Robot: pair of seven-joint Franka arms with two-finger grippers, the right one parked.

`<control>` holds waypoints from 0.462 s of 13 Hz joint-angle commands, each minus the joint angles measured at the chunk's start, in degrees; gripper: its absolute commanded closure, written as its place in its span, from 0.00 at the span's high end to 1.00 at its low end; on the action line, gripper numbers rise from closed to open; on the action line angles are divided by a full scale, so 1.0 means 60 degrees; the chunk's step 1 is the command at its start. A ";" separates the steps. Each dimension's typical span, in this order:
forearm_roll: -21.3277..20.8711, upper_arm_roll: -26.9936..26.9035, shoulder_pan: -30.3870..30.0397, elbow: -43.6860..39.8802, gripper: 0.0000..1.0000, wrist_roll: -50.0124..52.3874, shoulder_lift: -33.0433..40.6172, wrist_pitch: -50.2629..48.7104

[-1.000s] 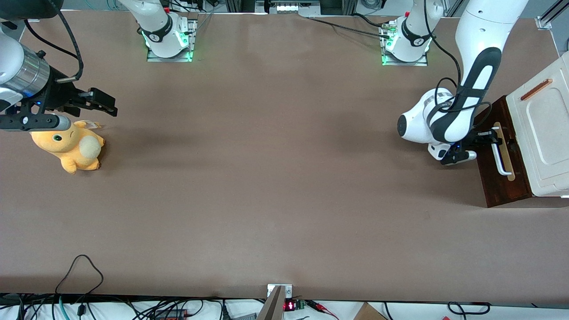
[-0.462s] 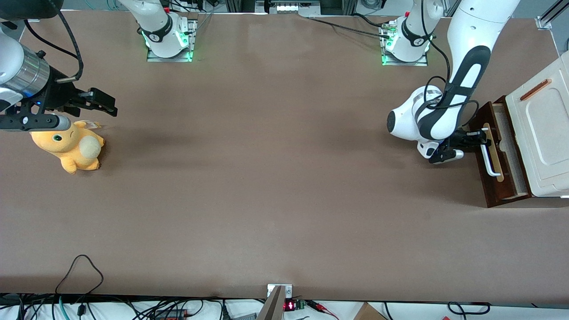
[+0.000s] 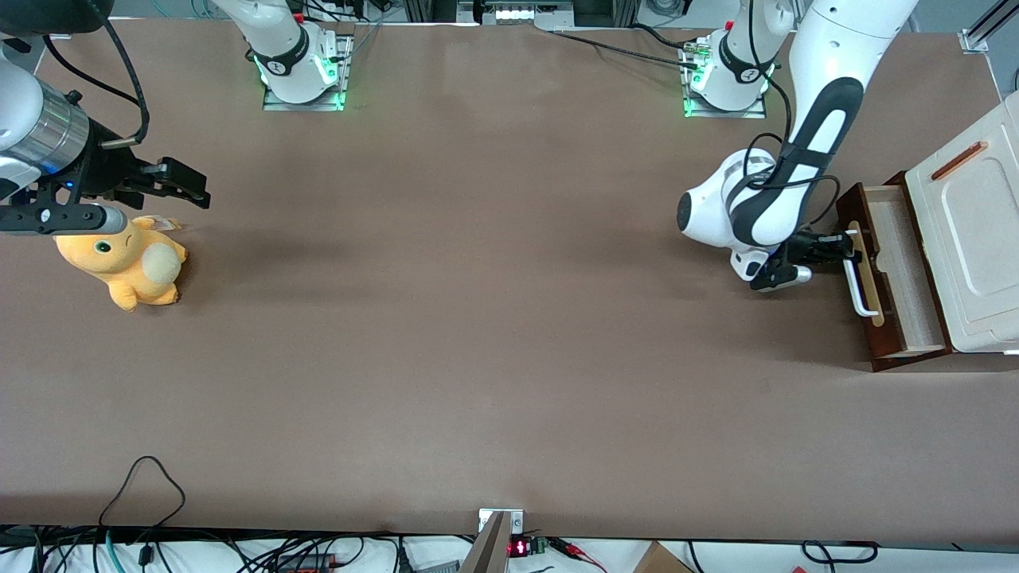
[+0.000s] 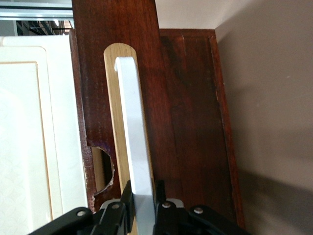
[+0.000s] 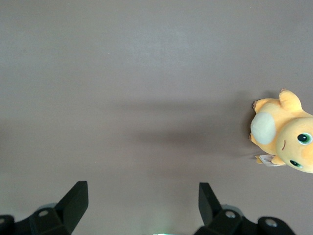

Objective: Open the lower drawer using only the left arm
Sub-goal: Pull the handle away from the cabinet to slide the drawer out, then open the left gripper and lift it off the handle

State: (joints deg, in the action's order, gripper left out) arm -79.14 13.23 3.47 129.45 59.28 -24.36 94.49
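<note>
Dark brown wood fronts the lower drawer (image 3: 864, 274), which you will find at the working arm's end of the tabletop (image 3: 478, 318), drawn partly out from under the cream cabinet top (image 3: 975, 239) so that its pale interior shows between front and cabinet

Item, one drawer: front standing clear of the cabinet edge, one white bar handle (image 3: 856, 274) on one pale tan strip (image 4: 115, 122). The wrist view shows a rounded notch in the wood beside the strip.

Item, one left arm (image 3: 784, 175), white with black inlay and looped cable, reaching down to the drawer front. Its claw (image 3: 845, 248) sits at the handle's end that lies farther from the front camera; in the wrist view the black fingers (image 4: 128, 198) are closed tight on the white bar, one either side, touching it.

Item, one orange plush toy (image 3: 127, 259), lying well apart toward the parked arm's end.

Item, two arm bases (image 3: 302, 68) lit green along the tabletop edge farthest from the front camera.

Open room: you have the broad bare brown middle of the tabletop in front of the drawer; the drawer's corner nearest the front camera lies well in from the tabletop edge
</note>
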 commanded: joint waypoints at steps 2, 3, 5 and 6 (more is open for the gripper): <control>0.0066 0.0270 0.0359 -0.0232 0.11 -0.0446 0.0105 0.0057; 0.0066 0.0270 0.0359 -0.0247 0.18 -0.0475 0.0105 0.0071; 0.0066 0.0270 0.0345 -0.0232 0.80 -0.0490 0.0119 0.0071; 0.0124 0.0270 0.0345 -0.0247 0.89 -0.0461 0.0134 0.0086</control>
State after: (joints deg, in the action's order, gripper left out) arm -78.98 14.32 4.14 128.81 58.47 -24.35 94.78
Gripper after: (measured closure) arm 0.661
